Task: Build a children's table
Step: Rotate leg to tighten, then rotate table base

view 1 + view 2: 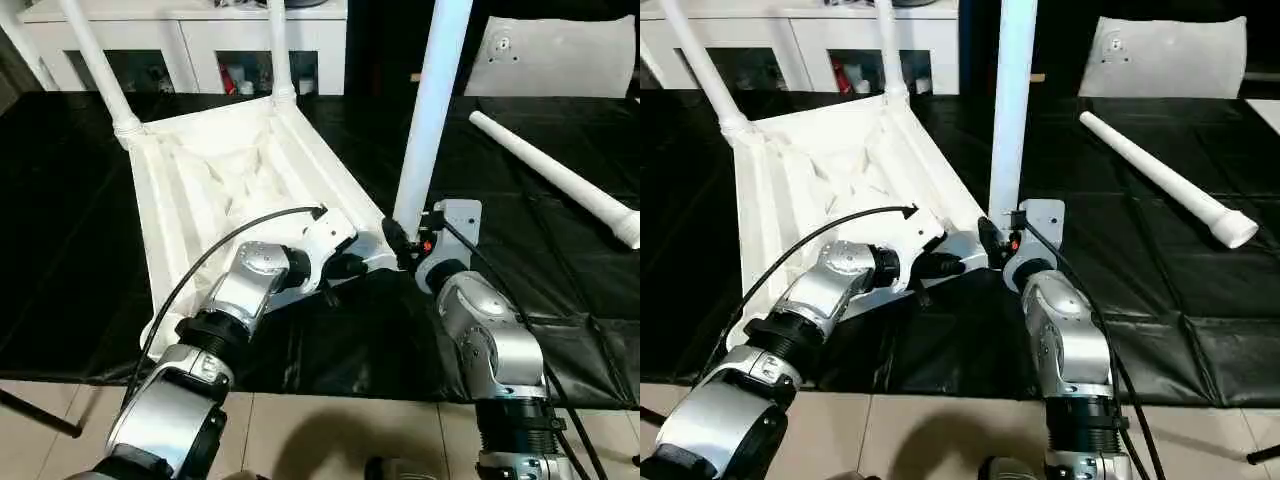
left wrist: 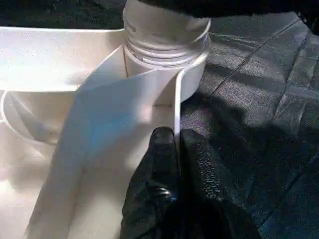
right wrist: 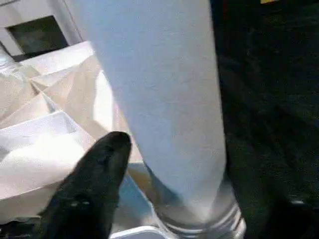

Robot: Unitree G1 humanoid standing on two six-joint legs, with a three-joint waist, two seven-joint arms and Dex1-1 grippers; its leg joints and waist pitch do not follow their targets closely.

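Note:
The white table top (image 1: 230, 190) lies underside up on the black cover, its ribs showing. Two legs (image 1: 95, 60) (image 1: 278, 50) stand in its far corner sockets. A third leg (image 1: 432, 110) stands upright at the near right corner socket (image 2: 164, 45), its threaded end at the socket's mouth. My right gripper (image 1: 405, 245) is open around this leg low down, with one black finger (image 3: 94, 184) beside the leg. My left gripper (image 1: 350, 265) is shut on the top's thin rim wall (image 2: 176, 99) just beside that socket. The fourth leg (image 1: 555, 175) lies loose to the right.
A white cabinet (image 1: 190, 40) stands behind the table top. A white pad (image 1: 555, 55) rests at the back right. The black cover (image 1: 560, 300) ends near my body, with tiled floor (image 1: 330, 430) below. A black cable (image 1: 200, 270) arcs over my left forearm.

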